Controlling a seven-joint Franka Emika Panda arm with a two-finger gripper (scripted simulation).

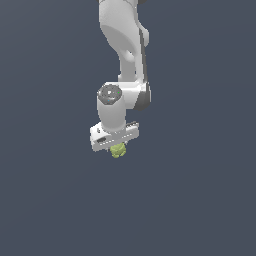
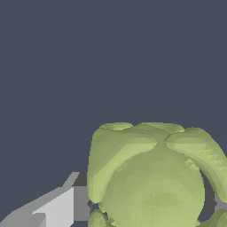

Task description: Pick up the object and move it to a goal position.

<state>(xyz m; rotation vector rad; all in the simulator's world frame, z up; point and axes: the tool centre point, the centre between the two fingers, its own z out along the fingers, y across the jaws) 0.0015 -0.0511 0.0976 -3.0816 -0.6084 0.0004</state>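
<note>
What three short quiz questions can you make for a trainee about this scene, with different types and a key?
1. True or false: the yellow-green ball sits directly beneath the white gripper in the exterior view.
2. Multiple choice: in the wrist view, the ball appears A) far away and tiny, B) very close and filling much of the picture, C) not at all.
3. Short answer: what else besides the arm and ball stands against the dark grey background?

Key: 1 true; 2 B; 3 nothing visible. The jaws look closed around the ball.
</note>
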